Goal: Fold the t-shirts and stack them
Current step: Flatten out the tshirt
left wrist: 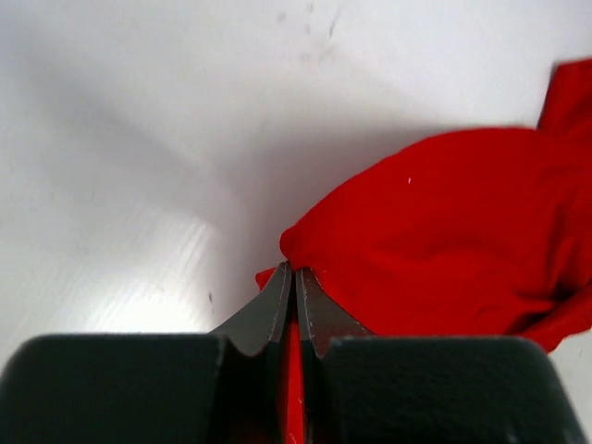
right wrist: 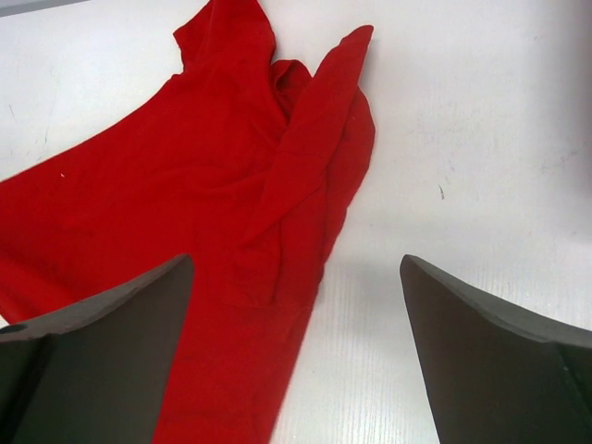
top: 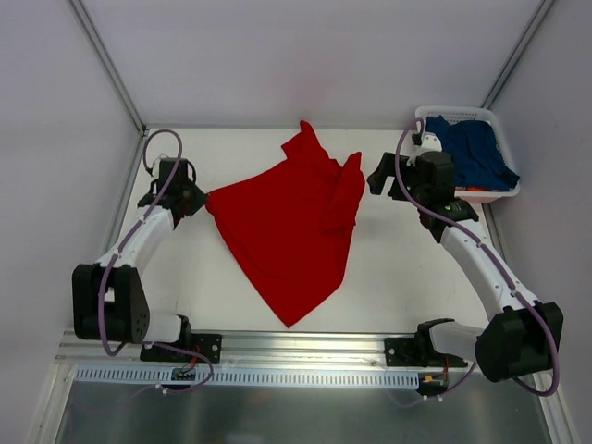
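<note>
The red t-shirt [top: 287,231] lies spread and rumpled in the middle of the white table, with a sleeve folded over at its right side. My left gripper [top: 196,198] is shut on the shirt's left edge; in the left wrist view red cloth [left wrist: 444,231] runs between the closed fingers [left wrist: 319,314]. My right gripper [top: 377,181] is open and empty, held just right of the shirt; in the right wrist view the shirt [right wrist: 231,185] lies ahead and under its left finger [right wrist: 111,324]. The navy blue t-shirt [top: 474,153] lies bunched in the basket.
A white plastic basket [top: 462,116] stands at the back right corner, behind the right arm. White walls with metal posts enclose the table on the left, back and right. A metal rail [top: 305,356] runs along the near edge.
</note>
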You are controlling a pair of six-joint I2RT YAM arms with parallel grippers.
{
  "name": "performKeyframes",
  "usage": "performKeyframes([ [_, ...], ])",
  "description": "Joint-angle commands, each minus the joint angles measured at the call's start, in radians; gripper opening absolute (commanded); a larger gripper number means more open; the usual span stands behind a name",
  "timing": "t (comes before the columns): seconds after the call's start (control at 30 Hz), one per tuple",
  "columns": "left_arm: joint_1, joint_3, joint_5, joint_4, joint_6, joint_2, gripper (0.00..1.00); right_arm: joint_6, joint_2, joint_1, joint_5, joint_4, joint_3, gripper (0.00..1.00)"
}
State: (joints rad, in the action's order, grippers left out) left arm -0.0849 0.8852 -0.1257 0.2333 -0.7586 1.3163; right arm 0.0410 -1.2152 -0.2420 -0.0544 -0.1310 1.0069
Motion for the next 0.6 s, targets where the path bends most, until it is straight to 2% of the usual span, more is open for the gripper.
performKeyframes([
  [0.0, 0.069, 0.133, 0.063, -0.006, 0.079, 0.109, 0.00, 0.002, 0.013, 0.010, -0.021, 0.050, -0.010, 0.99],
  [0.17, 0.141, 0.289, 0.100, -0.006, 0.084, 0.289, 0.00, 0.000, 0.014, 0.018, -0.021, 0.051, -0.017, 0.99],
  [0.43, 0.198, 0.507, 0.106, 0.008, 0.102, 0.523, 0.00, -0.004, 0.005, 0.035, -0.025, 0.062, -0.031, 0.99],
  [0.57, 0.221, 0.688, 0.087, 0.053, 0.142, 0.639, 0.00, -0.004, -0.007, 0.040, -0.038, 0.074, -0.036, 0.99],
])
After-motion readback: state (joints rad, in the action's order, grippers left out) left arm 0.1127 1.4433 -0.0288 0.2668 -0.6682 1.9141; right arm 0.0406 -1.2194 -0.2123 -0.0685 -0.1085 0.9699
